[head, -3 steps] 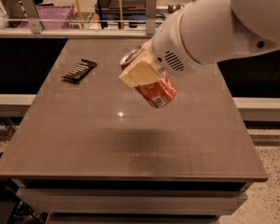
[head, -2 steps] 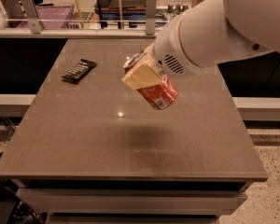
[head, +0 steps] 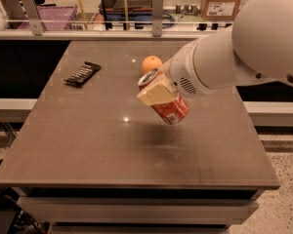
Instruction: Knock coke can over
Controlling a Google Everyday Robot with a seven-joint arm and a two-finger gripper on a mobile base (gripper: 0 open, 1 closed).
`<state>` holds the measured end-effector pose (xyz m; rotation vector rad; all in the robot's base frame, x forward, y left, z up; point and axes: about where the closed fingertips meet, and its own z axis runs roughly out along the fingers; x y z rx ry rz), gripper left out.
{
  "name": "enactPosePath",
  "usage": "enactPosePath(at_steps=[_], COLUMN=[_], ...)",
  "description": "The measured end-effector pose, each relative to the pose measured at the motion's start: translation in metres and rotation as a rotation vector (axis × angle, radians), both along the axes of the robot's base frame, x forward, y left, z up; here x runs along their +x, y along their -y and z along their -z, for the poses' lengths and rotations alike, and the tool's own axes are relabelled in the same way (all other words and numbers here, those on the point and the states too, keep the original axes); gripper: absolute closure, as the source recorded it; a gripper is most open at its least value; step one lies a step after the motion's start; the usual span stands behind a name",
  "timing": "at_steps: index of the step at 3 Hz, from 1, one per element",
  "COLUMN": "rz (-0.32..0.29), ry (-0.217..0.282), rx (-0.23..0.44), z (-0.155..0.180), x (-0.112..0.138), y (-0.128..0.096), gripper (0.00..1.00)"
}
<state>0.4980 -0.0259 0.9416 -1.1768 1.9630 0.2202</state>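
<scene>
**A:** where's the can [head: 172, 111] vs the gripper [head: 160, 96]?

**B:** right in it. Gripper's clamped across the can's upper half, just in front of the orange [head: 151, 63], looks lifted off the table [head: 88, 145].

**A:** which way's it pointing?

**B:** long axis is slanted: tab end up toward the orange, base down and away from it. I'd guess it just needs laying flat.

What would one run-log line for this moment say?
tool: shut on coke can, above table centre | coke can: tilted, off table | orange: behind it | snack bar wrapper: far left
</scene>
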Motion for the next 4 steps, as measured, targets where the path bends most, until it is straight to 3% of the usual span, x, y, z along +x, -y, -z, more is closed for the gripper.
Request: enactPosePath(at_steps=[1,4], rz=[0.007,0.065], ry=[-0.023,-0.138], rx=[-0.033,-0.228], z=[0.016,0.051], x=[0.006,0.017], y=[0.006,0.019], gripper=[1.0,1.0])
